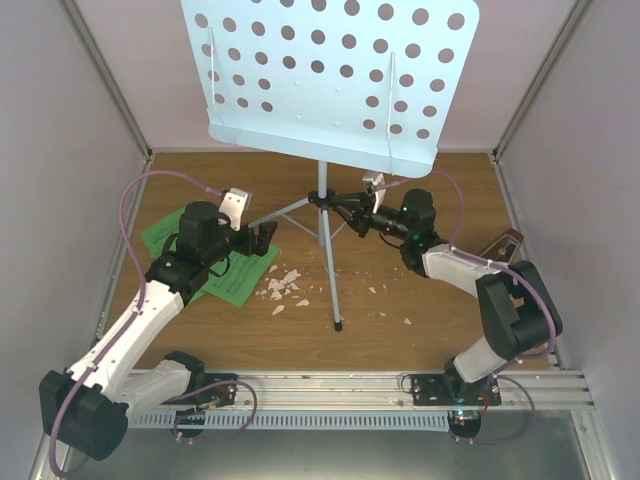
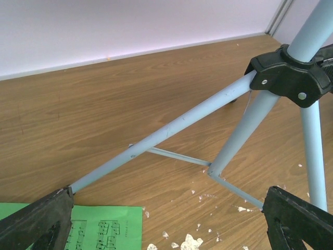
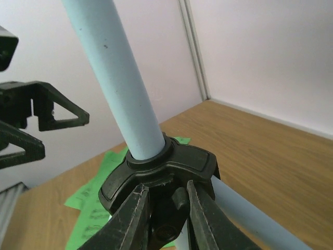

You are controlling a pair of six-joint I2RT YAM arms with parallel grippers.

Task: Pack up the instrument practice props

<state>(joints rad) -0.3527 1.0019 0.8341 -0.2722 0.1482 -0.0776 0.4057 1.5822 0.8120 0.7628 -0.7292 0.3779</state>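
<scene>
While the one music stand (image 1: 330, 70) stands mid-table on its three legs, its perforated desk tilted overhead at 12 o'clock, the right gripper (image 3: 166, 190) reaches in from 3 o'clock and pinches the black hub (image 3: 166, 169) where the legs meet. The left gripper (image 1: 264, 238) hovers at 9 o'clock with its jaws spread wide, holding nothing. Beneath it lie overlapping green sheet-music pages (image 1: 232, 282); how many I cannot tell. One metronome (image 1: 503, 243) sits far out at 3 o'clock. White crumbs (image 1: 285, 290) scatter toward 7 o'clock.

Overhead; both wrists near tripod hub (image 3: 171, 166)
</scene>
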